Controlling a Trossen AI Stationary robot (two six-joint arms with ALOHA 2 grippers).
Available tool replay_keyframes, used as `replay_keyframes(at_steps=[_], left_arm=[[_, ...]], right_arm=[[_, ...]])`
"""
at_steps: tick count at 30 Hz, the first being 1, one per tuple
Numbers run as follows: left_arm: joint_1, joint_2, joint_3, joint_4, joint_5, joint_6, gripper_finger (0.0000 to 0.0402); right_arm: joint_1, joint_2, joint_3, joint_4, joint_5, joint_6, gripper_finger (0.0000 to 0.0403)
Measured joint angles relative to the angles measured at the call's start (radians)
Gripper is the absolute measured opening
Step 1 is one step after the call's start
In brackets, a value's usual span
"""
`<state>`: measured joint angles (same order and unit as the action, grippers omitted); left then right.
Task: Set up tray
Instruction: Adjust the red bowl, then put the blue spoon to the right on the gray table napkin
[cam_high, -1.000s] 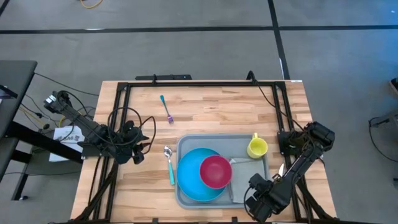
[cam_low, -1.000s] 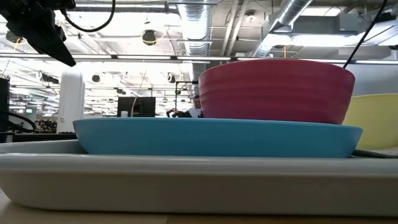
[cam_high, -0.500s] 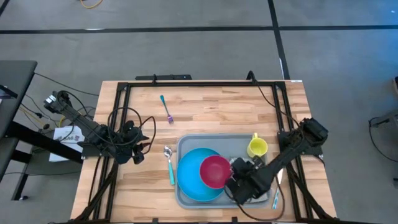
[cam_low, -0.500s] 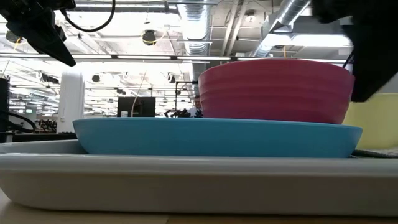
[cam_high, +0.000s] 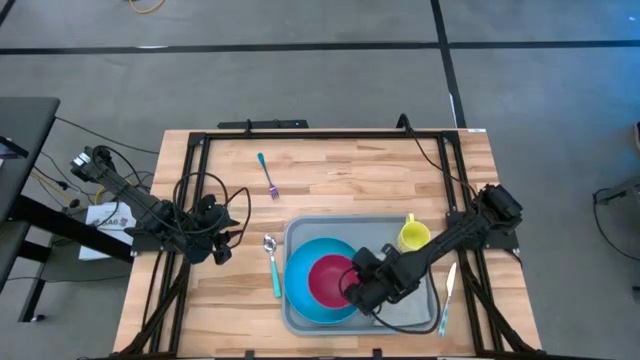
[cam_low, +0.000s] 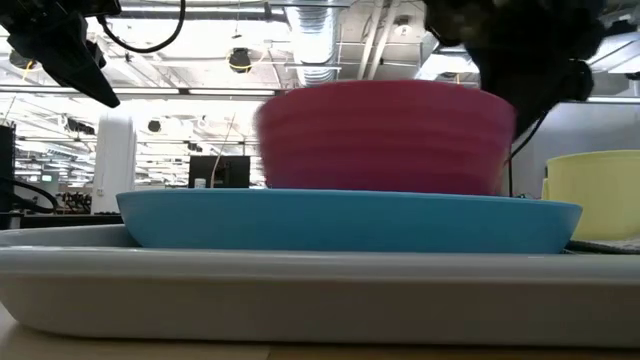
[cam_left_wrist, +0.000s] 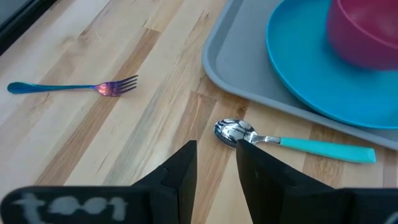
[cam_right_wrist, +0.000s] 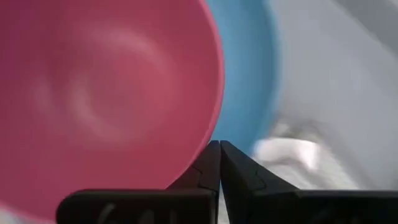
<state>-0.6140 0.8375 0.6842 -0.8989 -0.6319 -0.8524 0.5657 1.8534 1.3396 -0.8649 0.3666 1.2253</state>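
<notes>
The grey tray (cam_high: 300, 232) lies on the wooden table near its front edge. On it rests a blue plate (cam_high: 300, 285), and a pink bowl (cam_high: 325, 282) stands on the plate. A yellow cup (cam_high: 413, 237) stands in the tray's far right corner. My right gripper (cam_high: 352, 287) is shut and reaches in over the tray against the bowl's right side. My left gripper (cam_high: 222, 246) waits at the table's left side, open on nothing, to the left of a teal-handled spoon (cam_left_wrist: 236, 132). My right gripper pushes the pink bowl with its shut fingertips (cam_right_wrist: 219, 155) set against the outside of the bowl's rim (cam_right_wrist: 210, 127) on the bowl's right side. The fingers come from the table's right, slanting down. The bowl stands upright with its base on the blue plate (cam_low: 340, 220).
A spoon (cam_high: 272, 262) lies on the table left of the tray, and a teal-handled fork (cam_high: 267, 176) lies farther back. A knife (cam_high: 447, 292) lies on the table right of the tray. A grey napkin (cam_high: 410, 300) lies in the tray under my right arm.
My right gripper has swung from the table's near right corner toward the left, in over the tray, up to the pink bowl. The bowl has slid a little to the left on the blue plate and stays upright.
</notes>
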Motion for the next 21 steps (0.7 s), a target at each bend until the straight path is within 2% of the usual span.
replay_keyframes(at_steps=[6, 13, 15, 18, 21], left_arm=[[0.000, 0.000, 0.000, 0.000, -0.005, 0.000, 0.0103], [0.000, 0.000, 0.000, 0.000, -0.122, -0.019, 0.0103], [0.000, 0.000, 0.000, 0.000, -0.143, 0.064, 0.0103], [0.000, 0.000, 0.000, 0.001, -0.084, 0.155, 0.0103], [0.000, 0.000, 0.000, 0.003, -0.058, 0.089, 0.0103]], right_arm=[[-0.027, 0.000, 0.000, 0.068, 0.026, -0.078, 0.0001], [-0.045, -0.001, 0.000, -0.174, 0.032, -0.086, 0.0001], [-0.045, -0.001, 0.000, -0.211, 0.038, -0.117, 0.0001], [-0.044, -0.001, 0.030, -0.271, 0.102, -0.184, 0.0001], [-0.047, -0.002, 0.094, -0.332, 0.238, -0.255, 0.0001]])
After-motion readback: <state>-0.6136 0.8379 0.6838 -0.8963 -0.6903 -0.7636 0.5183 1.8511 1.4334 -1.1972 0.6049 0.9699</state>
